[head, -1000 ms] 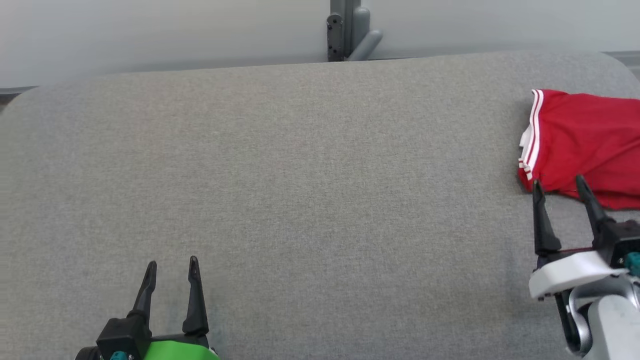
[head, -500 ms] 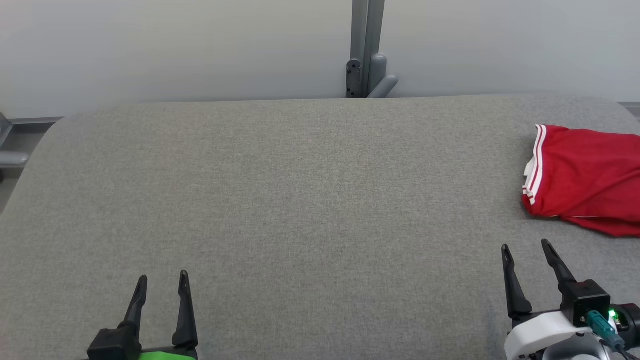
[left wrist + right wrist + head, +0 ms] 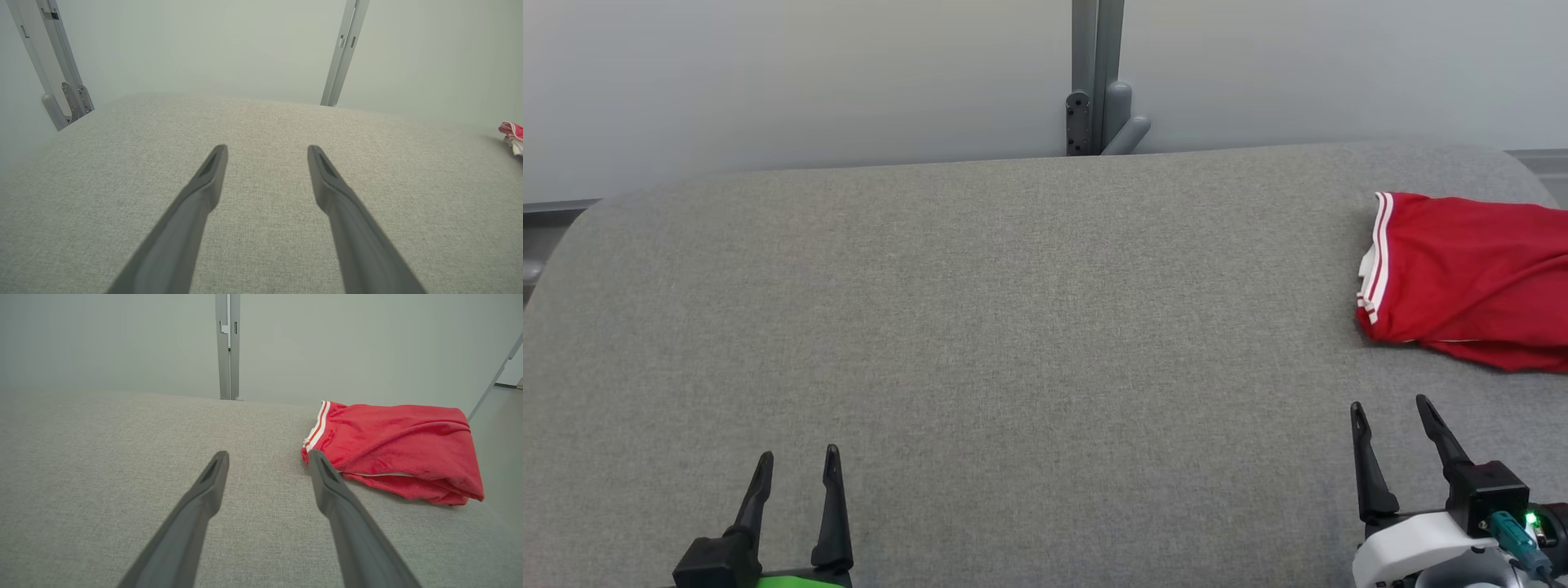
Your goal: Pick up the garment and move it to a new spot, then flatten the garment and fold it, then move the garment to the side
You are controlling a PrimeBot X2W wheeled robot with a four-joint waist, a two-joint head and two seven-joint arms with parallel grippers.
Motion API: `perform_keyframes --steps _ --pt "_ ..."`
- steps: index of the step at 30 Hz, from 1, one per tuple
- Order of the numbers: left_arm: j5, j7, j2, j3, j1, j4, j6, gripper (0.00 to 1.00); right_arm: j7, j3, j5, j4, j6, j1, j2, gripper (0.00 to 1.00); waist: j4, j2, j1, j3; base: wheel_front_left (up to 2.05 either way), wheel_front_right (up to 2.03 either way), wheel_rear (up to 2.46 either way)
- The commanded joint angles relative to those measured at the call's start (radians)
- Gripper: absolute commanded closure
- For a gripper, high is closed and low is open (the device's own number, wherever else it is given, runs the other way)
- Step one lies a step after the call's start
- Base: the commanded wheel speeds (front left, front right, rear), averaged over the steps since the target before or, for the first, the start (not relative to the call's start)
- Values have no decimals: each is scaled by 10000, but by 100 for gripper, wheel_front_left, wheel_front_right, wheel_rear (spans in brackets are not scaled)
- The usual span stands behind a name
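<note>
A folded red garment [image 3: 1470, 278] with white stripes along one hem lies at the far right of the grey fabric table [image 3: 1013, 327]. The right wrist view shows the garment [image 3: 396, 445] ahead and to the right of the fingers, and a small corner of the garment [image 3: 511, 132] sits at the right edge of the left wrist view. My right gripper [image 3: 1392, 404] stands open near the front right, a short way in front of the garment and apart from it. At the front left my left gripper [image 3: 798, 454] is open and holds nothing.
A grey metal post with a bracket [image 3: 1097, 98] rises behind the table's far edge against a pale wall. Further posts [image 3: 61, 81] stand at the back left in the left wrist view. The table's right edge runs close beside the garment.
The right gripper has drawn back from the garment's near edge toward the front of the table. The head camera has tilted up, showing more wall. The garment lies as before.
</note>
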Motion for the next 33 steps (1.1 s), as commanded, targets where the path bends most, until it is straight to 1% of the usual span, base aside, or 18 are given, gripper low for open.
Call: perform_keyframes --steps 1,13,20,33 --pt "-85 -27 26 0 -52 25 -42 0 -25 -30 83 1 -20 -91 -1 0 -29 13 0 -9 0 0 0" --pt "-35 -27 26 66 -2 138 -84 0 -24 -215 117 94 -20 -180 -2 0 -222 13 0 -75 0 0 0" --pt "-103 -27 26 20 -20 205 20 0 -24 12 28 220 -20 -233 -18 0 -154 13 0 -121 0 0 0" --pt "-127 -27 26 2 30 151 77 0 -24 -16 104 473 -20 -311 -10 0 -40 13 0 -156 0 0 0"
